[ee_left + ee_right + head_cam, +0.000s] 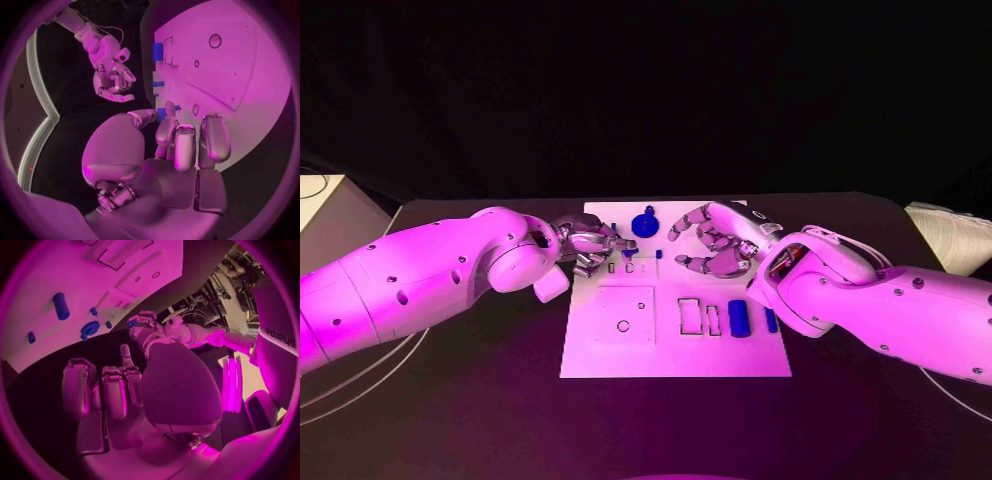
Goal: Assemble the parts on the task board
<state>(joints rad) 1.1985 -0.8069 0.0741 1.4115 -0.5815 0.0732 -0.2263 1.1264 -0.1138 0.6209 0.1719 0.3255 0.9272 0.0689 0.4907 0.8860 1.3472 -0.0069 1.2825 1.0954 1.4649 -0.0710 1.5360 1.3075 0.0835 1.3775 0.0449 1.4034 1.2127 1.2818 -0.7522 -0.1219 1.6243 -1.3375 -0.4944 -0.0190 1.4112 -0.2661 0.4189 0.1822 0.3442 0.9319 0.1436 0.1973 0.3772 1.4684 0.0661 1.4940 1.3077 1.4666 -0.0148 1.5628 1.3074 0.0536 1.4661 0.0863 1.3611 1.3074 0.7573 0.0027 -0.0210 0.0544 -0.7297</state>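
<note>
Task board (610, 345) lies mid-surface. Left robot hand (593, 247) pinches a small blue part (169, 111) over the board's far left edge. Right robot hand (714, 243), fingers spread and curved, holds nothing above far edge.

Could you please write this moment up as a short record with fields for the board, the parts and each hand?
board: white task board flat on the black table
round part: blue round part near the board's far edge
long parts: blue cylinder lying near the board's right side
left hand: left hand over the board's left far area, pinching a small blue part
right hand: right hand above the board's far right, fingers curled, holding nothing
</note>
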